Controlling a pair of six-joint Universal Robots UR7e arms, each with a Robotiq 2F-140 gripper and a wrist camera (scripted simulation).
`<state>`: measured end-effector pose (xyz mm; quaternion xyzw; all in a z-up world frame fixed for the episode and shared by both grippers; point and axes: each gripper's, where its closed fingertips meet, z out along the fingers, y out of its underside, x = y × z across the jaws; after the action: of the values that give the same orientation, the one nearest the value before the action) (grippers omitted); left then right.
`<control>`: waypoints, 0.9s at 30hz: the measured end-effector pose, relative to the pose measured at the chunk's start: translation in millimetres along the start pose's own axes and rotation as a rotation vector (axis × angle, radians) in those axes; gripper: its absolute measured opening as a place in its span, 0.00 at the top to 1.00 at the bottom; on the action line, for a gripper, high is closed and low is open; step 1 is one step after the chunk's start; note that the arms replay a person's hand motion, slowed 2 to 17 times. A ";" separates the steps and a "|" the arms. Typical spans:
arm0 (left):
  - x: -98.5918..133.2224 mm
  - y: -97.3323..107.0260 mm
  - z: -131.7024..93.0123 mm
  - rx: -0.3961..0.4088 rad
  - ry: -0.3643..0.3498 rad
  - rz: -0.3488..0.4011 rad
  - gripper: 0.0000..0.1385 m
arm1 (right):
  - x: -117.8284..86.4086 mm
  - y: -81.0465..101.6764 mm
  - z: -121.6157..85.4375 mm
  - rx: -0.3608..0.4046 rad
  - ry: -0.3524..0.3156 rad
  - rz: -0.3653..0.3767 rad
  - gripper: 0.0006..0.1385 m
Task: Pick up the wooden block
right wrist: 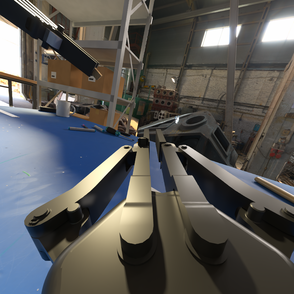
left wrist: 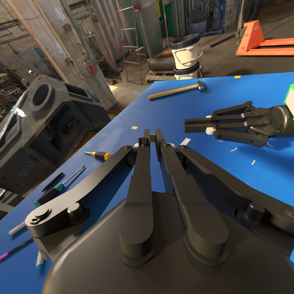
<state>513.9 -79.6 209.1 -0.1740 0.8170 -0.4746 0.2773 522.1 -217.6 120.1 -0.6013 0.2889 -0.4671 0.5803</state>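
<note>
My left gripper is shut on the small wooden block, which shows as a tan sliver between the fingertips. The right wrist view shows this gripper at upper left, holding the block well above the blue table. My right gripper is shut and empty, low over the table and pointing past its edge. In the left wrist view it lies to the right of the block, fingers together.
A hammer lies at the far side, its handle beside my right gripper. A yellow-black screwdriver, a teal screwdriver and markers lie near the table edge. A white mug stands farther back. A green-white box sits at right.
</note>
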 end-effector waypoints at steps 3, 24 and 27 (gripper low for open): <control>11.5 -3.1 1.8 0.018 0.020 0.019 0.93 | 2.9 0.5 -2.5 -0.002 0.006 0.000 0.92; 77.1 -5.4 26.1 0.068 0.115 0.171 0.93 | 23.4 4.3 -25.3 -0.015 0.048 0.011 0.92; 83.6 -4.3 31.0 0.071 0.120 0.189 0.93 | 26.1 4.7 -29.2 -0.016 0.052 0.015 0.92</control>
<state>467.5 -148.6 176.4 -0.0572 0.8275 -0.4847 0.2774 507.1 -254.0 118.2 -0.5916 0.3120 -0.4758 0.5712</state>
